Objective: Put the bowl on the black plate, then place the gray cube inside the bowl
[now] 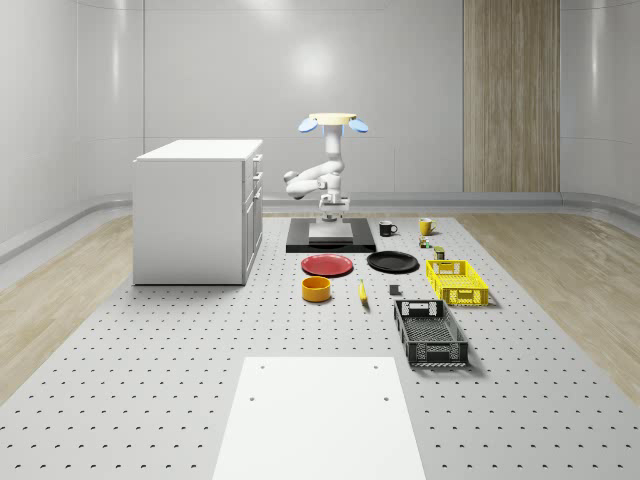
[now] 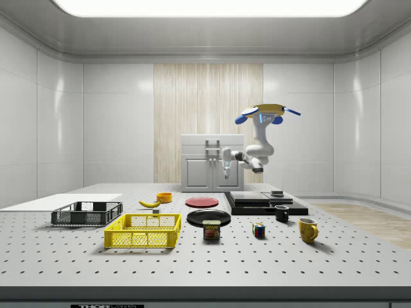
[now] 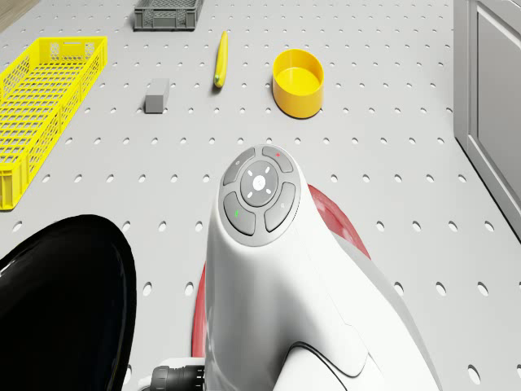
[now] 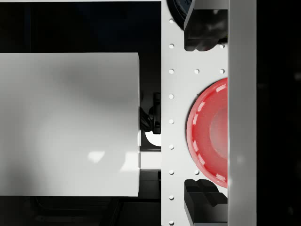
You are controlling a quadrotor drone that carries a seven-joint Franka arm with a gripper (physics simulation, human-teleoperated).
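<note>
While the drone [image 1: 336,122] is hovering above the black base pad [image 1: 330,240] at the far end of the worktop [image 1: 180,380], the arm is hanging folded beneath it and the hand [image 4: 207,113] is pointing down over the worktop beside the red plate [image 1: 328,265], with its two fingers [image 4: 203,24] standing wide apart and gripping nothing; the yellow bowl [image 1: 317,289] is sitting on the worktop just in front of the red plate, near the banana [image 1: 362,291], and is not yet touched; the black plate [image 1: 392,262] is lying beside the red plate, toward the whole-scene view's right, and is carrying nothing; the gray cube [image 3: 156,94] is resting between the banana and the yellow crate [image 1: 457,281], apart from both. Since neither part of the task is begun, the step in hand is judged to be the approach to the bowl; the drone is best brought over the bowl before the arm is lowered; one finger is best set inside the rim and one outside, so that the wall is pinched rather than the whole bowl spanned; the banana close by is calling for a grasp on the rim's far side from it; the bowl is best lifted level and carried clear of the red plate.
</note>
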